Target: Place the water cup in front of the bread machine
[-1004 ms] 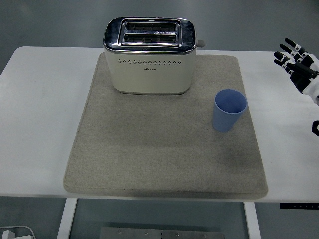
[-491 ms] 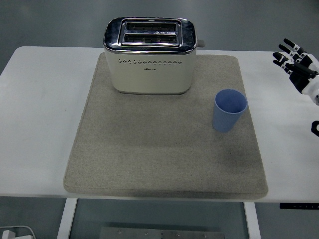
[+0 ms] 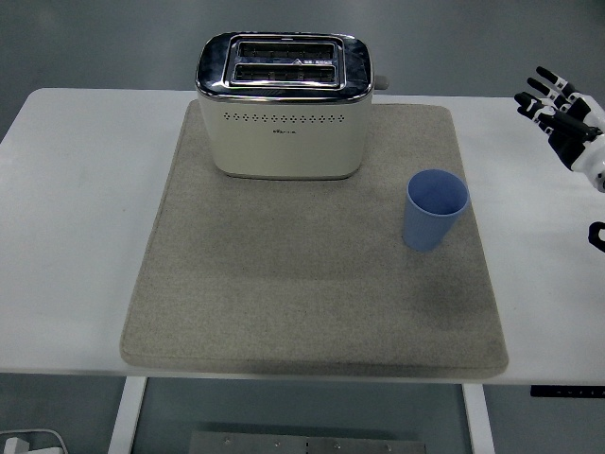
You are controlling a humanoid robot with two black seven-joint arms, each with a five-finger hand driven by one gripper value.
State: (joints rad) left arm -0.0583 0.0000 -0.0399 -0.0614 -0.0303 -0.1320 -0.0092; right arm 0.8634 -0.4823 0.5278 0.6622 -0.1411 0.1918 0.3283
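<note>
A blue water cup (image 3: 436, 210) stands upright and empty on the right part of a grey mat (image 3: 284, 284), to the front right of the bread machine. The bread machine (image 3: 283, 105) is a cream toaster with a chrome top, standing at the mat's back. My right hand (image 3: 558, 112) is at the right edge of the view, over the table's back right, well to the right of the cup. Its fingers are spread and hold nothing. The left arm is out of view.
The mat lies on a white table (image 3: 76, 218). The toaster's lever (image 3: 381, 83) sticks out on its right side. The mat in front of the toaster is bare.
My right hand has barely moved. The cup and toaster have not moved.
</note>
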